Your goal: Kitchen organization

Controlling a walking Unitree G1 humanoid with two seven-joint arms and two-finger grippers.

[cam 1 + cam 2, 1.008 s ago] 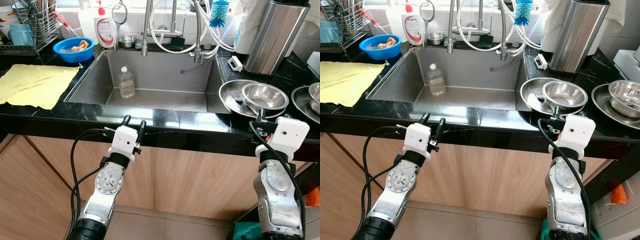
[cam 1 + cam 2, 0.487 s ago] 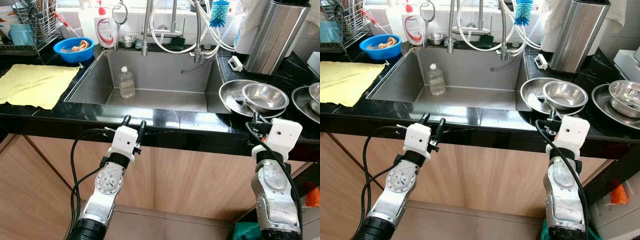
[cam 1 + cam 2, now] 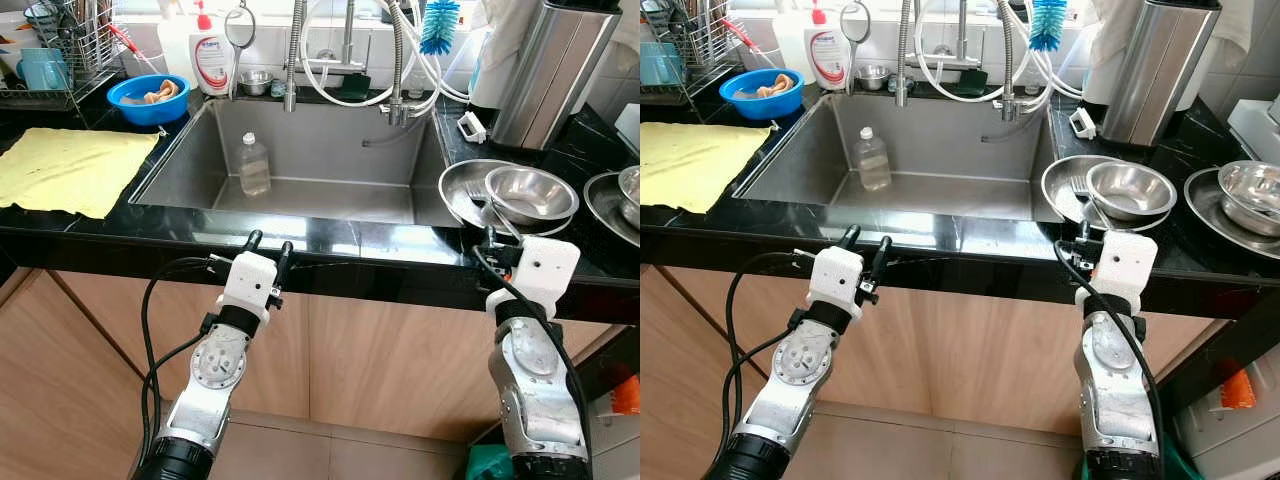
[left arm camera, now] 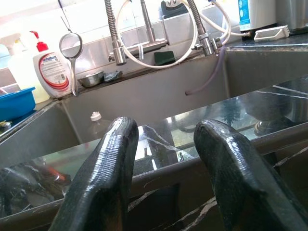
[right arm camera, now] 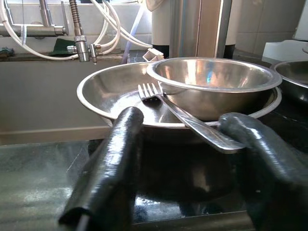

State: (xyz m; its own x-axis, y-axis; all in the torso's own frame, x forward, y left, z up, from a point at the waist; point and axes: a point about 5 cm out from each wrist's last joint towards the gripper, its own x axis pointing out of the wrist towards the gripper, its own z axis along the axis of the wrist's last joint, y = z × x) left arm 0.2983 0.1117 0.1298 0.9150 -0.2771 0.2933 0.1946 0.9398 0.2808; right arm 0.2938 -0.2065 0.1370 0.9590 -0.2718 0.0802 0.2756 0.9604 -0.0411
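A steel plate (image 3: 458, 196) on the black counter right of the sink holds a steel bowl (image 3: 530, 190) and a fork (image 5: 179, 113). The fork's handle sticks out over the plate's front rim. My right gripper (image 5: 180, 120) is open at the counter's front edge, its fingers (image 5: 115, 159) either side of that handle, which ends close to one finger. Whether it touches is unclear. My left gripper (image 3: 268, 245) is open and holds nothing at the counter edge before the sink (image 3: 330, 135). A clear plastic bottle (image 3: 253, 166) stands in the sink.
A yellow cloth (image 3: 70, 170) lies on the left counter, with a blue bowl (image 3: 147, 98), a soap bottle (image 3: 211, 55) and a dish rack (image 3: 60, 50) behind it. A steel canister (image 3: 550, 70) stands at the back right. Another steel plate (image 3: 600, 205) sits far right.
My right gripper has moved left along the counter's front edge, closer to the fork's handle. The left arm has not moved.
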